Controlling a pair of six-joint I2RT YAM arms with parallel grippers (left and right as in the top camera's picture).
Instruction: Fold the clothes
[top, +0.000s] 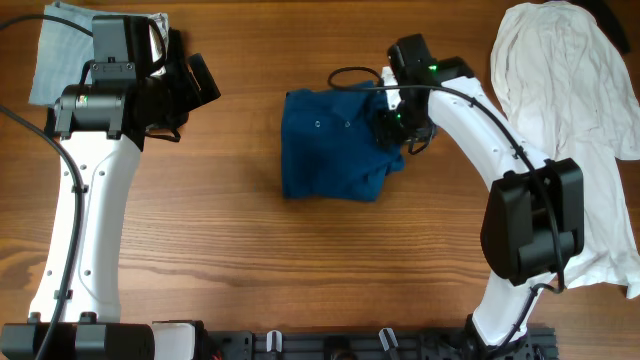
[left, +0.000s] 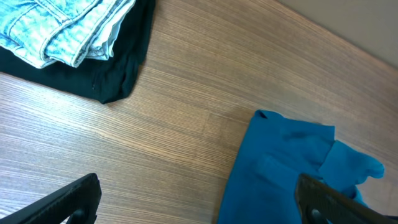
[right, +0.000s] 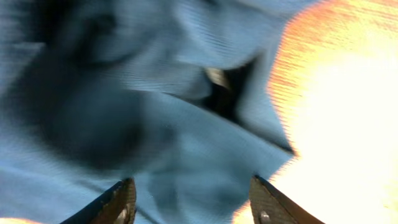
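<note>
The clothes, one deep blue shirt (top: 335, 145), lie bunched into a rough rectangle at the table's middle. My right gripper (top: 396, 123) hangs over the shirt's rumpled right edge. In the right wrist view its jaws (right: 191, 182) stand apart, with blurred blue fabric (right: 186, 137) spread close beneath them and nothing pinched. My left gripper (top: 197, 84) is off at the far left, well clear of the shirt. Seen from the left wrist, that gripper (left: 199, 205) is open wide above bare wood, and the shirt's left edge (left: 280, 168) lies under its right finger.
A white shirt (top: 570, 100) is spread over the table's right side, beyond the right arm's elbow. Pale denim jeans (top: 60, 50) lie at the far left corner on a black garment (left: 118, 68). Bare wood (top: 300, 260) runs along the front.
</note>
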